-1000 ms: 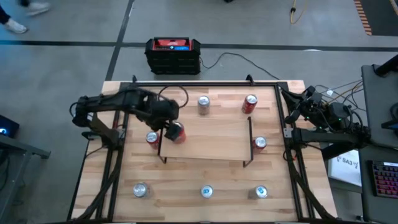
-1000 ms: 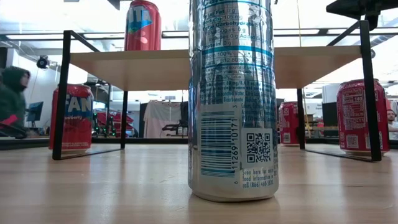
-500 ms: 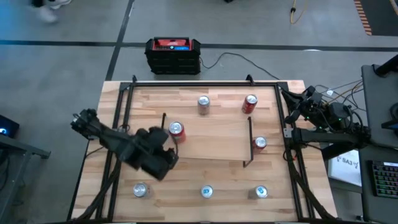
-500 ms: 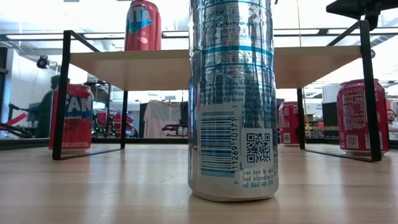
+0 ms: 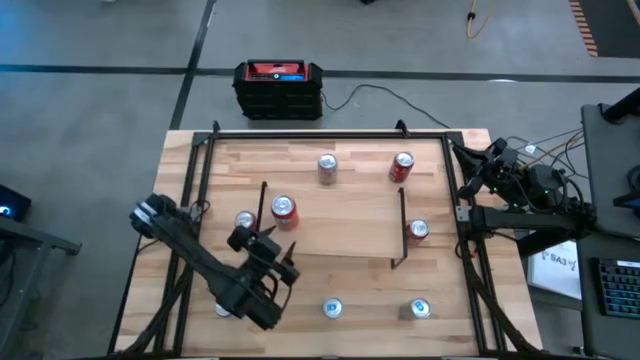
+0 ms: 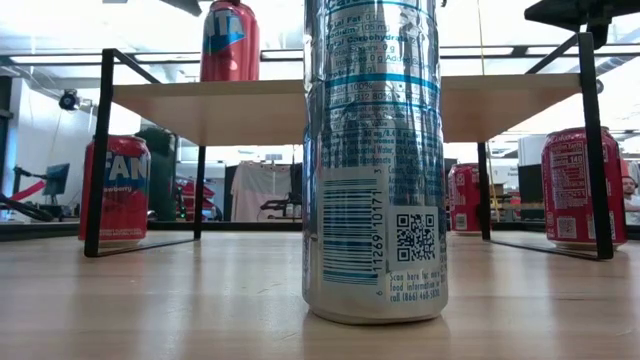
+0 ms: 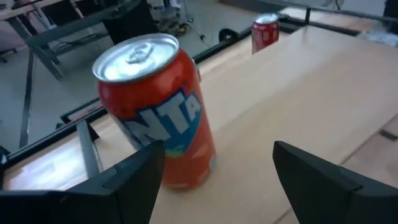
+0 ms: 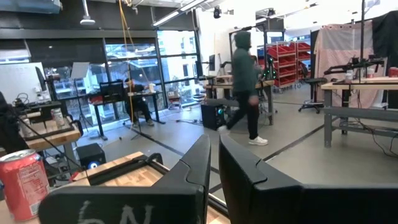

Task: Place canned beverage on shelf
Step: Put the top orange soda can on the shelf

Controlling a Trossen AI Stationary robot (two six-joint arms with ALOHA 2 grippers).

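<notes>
On the shelf (image 5: 340, 225) — one red can (image 5: 284, 209), upright, near its corner.

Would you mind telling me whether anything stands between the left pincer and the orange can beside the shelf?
Yes: the shelf's black side frame stands between the open left pincer and the orange can. The shelf's black side frame stands between that can and the board, which already holds a red can.

Grey floor (image 5: 100, 40) lies around my table (image 5: 330, 275); beyond it I see tall windows (image 8: 137, 62), red shelving (image 8: 283, 62), workbenches (image 8: 354, 93), and a person (image 8: 245, 87) walking.
</notes>
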